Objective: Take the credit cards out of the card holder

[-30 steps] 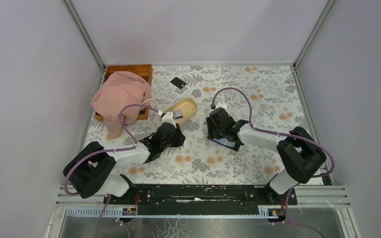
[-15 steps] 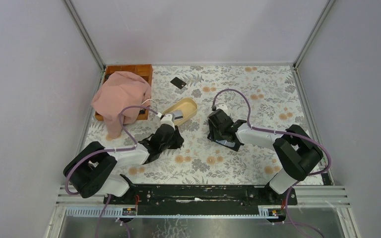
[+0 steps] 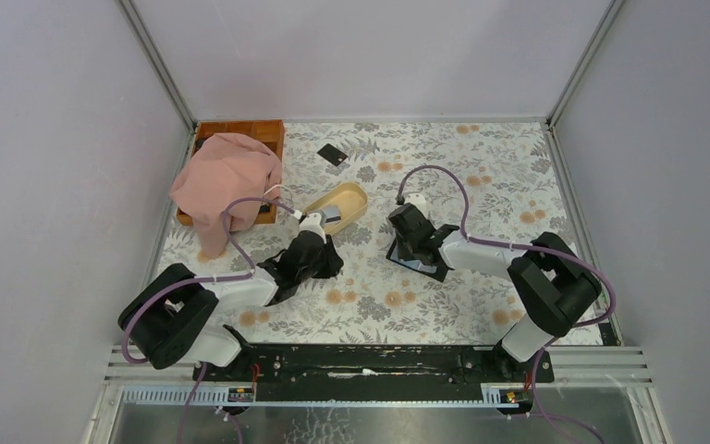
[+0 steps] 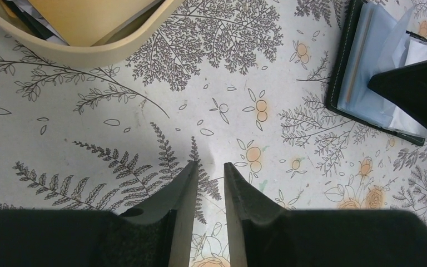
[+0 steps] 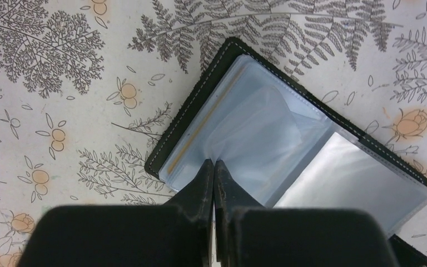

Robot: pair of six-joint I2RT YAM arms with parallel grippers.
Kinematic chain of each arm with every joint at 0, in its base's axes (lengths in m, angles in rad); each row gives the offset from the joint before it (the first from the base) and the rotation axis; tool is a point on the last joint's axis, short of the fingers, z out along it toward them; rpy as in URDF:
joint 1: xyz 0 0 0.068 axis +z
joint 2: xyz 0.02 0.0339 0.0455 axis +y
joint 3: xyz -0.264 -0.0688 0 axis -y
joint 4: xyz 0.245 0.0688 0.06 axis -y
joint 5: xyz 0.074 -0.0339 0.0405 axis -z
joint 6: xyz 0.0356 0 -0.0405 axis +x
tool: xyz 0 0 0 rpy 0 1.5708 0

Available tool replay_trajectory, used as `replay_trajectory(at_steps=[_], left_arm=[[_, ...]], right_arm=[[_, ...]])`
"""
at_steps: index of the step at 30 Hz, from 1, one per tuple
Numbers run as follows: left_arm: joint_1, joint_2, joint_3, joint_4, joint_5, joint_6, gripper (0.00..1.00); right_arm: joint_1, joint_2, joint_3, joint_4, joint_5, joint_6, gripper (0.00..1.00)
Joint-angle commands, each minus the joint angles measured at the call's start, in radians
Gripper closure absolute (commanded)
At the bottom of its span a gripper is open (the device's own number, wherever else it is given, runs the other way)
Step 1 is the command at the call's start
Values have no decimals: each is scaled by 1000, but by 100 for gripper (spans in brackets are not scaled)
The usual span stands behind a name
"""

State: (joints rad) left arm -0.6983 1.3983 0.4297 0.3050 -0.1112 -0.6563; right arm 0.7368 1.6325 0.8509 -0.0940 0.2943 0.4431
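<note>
One black card [image 3: 332, 154] lies flat on the floral tablecloth [image 3: 481, 166], at 11 o'clock from the holder [image 5: 200, 100] and well apart from both arms. The holder lies open near mid-table, stitched black edge outward, with glossy blue-grey plastic sleeves [image 5: 267, 122] inside. The right gripper [image 5: 214, 167] has its fingertips pressed together on a sleeve, which puckers around them. At 10 o'clock from the holder sits a smooth beige oval dish [image 3: 349, 196] with dark and pale flat items in it. The left gripper [image 4: 208, 167] hovers between dish and holder, its fingers a narrow gap apart with nothing between them. At the table's 10 o'clock corner a soft pink cloth [image 3: 225, 180] drapes over a wooden compartment tray [image 3: 245, 129], hiding most of it.
</note>
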Motion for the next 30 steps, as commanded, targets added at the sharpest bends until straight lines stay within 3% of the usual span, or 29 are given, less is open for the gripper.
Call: replay_trajectory(at_steps=[1,5,12,18,23,30], left_arm=[[7,8,-5,66,21,4,70],[4,18,11,84,51,3,69],[-65,76,101,106,73,-15,67],[-84,131,132,131,92,-34,67],[-93,139,144,133,99,-29,67],[-166,198,276,80,52,30,66]], right_arm=[[6,-56,-65,-20,-14,38,100],[5,-163,-92,-22,-2,19,91],[6,-212,-126,-51,33,31,87],[4,-266,-152,-118,154,85,86],[1,-323,-197,-147,204,132,75],[-4,-401,-274,-182,258,223,72]])
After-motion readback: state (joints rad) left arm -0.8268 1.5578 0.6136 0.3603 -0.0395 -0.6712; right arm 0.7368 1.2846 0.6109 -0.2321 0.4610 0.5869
